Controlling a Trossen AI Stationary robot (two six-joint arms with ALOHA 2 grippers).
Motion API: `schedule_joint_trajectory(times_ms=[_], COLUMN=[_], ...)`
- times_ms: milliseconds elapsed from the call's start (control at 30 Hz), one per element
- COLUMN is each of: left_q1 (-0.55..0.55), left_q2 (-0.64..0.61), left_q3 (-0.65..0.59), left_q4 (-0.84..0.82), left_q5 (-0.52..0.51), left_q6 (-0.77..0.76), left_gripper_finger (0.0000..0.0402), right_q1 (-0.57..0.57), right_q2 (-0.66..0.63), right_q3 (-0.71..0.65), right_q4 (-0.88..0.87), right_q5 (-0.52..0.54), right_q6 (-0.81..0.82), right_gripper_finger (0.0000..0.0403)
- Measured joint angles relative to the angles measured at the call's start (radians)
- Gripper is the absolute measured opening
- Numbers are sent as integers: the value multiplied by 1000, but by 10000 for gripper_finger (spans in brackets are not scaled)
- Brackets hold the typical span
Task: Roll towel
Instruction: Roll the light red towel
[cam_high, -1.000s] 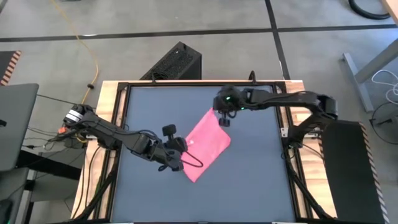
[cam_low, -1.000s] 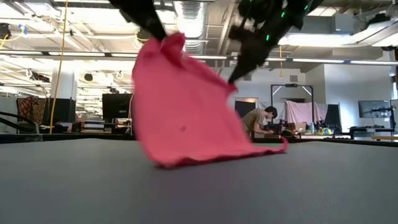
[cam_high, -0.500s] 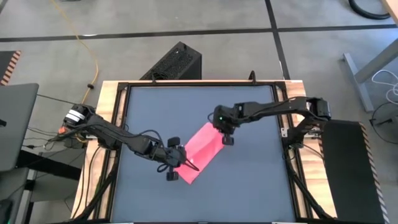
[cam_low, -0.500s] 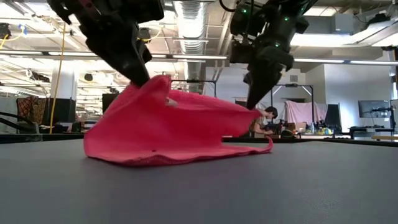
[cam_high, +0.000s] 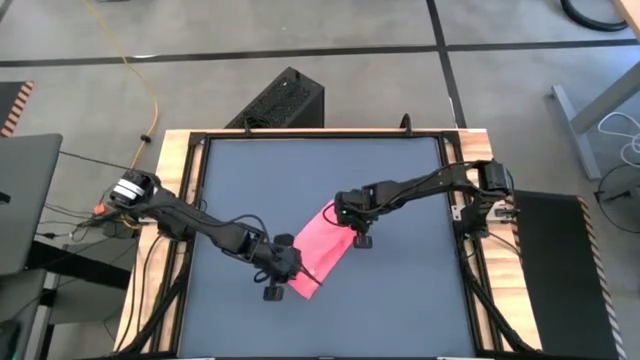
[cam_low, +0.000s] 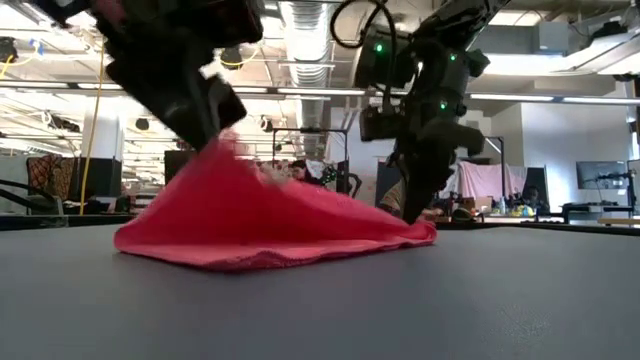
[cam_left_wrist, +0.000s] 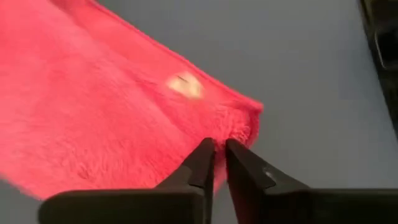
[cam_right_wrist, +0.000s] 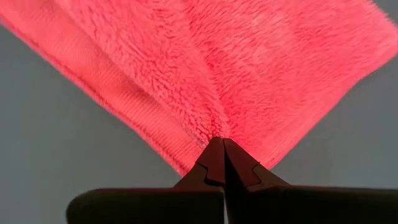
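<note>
The right claw (cam_high: 345, 214) is clenched on the towel (cam_high: 318, 248): in the right wrist view its 2 fingers (cam_right_wrist: 214, 163) meet with no gap, and the red pile gathers into a pinched fold right at their tips. In the low view that claw (cam_low: 408, 212) sits almost down at the desk (cam_high: 400, 290), gripping the towel's low end. The left claw (cam_high: 291, 264) is at the towel's other end; in the left wrist view its fingers (cam_left_wrist: 200, 163) stand a narrow slit apart with the towel's fuzzy edge (cam_left_wrist: 239, 127) at their tips, so whether it has let go or is gripping lightly is hard to tell. A small pale tag (cam_left_wrist: 184, 86) shows on the cloth near that edge. The towel lies near the middle of the dark desk as a folded, narrow band, its long axis running on a diagonal from the near-left, by the left claw, to the far-right, by the right claw. In the low view it (cam_low: 270, 225) rises to a peak under the left claw (cam_low: 205, 125) and slopes down flat toward the right one.
</note>
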Motion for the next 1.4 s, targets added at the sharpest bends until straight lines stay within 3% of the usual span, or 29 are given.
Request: schedule_joint_trajectory(times_ms=[233, 400, 800, 1400], left_q1=[10, 28, -11, -16], left_q2=[38, 15, 101, 223], left_q3=[0, 0, 3, 47], left_q4=[-10, -26, 184, 186], left_q5=[51, 43, 54, 16], left_q6=[0, 23, 140, 77], left_gripper_finger=[122, 149, 136, 97], right_q1=[-1, 0, 0, 21], right_q2=[3, 1, -2, -177], right_q3=[1, 1, 1, 1], right_q4=[4, -20, -34, -109], right_q5=[6, 4, 0, 4], right_q6=[0, -3, -3, 57], right_gripper_finger=[12, 16, 81, 87])
